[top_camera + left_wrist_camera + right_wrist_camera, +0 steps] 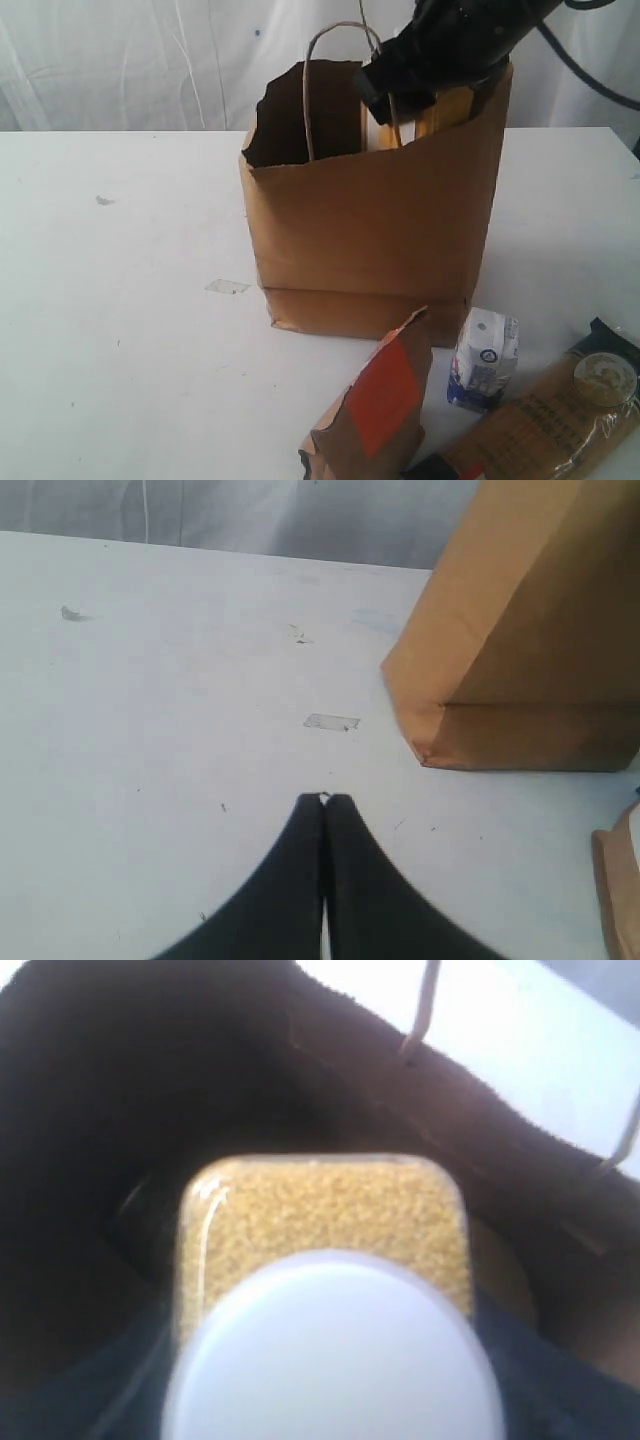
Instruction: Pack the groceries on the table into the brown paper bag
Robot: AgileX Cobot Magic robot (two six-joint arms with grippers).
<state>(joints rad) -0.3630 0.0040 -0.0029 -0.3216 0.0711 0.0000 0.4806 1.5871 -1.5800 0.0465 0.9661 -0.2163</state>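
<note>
One white table [150,730]; left pincer [324,800] pressed together above it, right pincer [400,100] pinching yellow bottle [325,1220].

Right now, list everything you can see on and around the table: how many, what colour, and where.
table: one, white, under everything
brown paper bag: one, brown, standing upright mid-table, top open
yellow white-capped bottle: one, yellow with a white cap, in the bag's mouth
brown pouch: one, brown with an orange-red label, in front of the bag
small carton: one, white and blue, upright to the right of the pouch
spaghetti packet: one, clear over tan pasta, lying at the near right
tape scrap: one, clear, flat on the table left of the bag
left claw: one, black, shut and empty, over bare table left of the bag
right claw: one, black, at the bag's top, gripping the bottle
</note>
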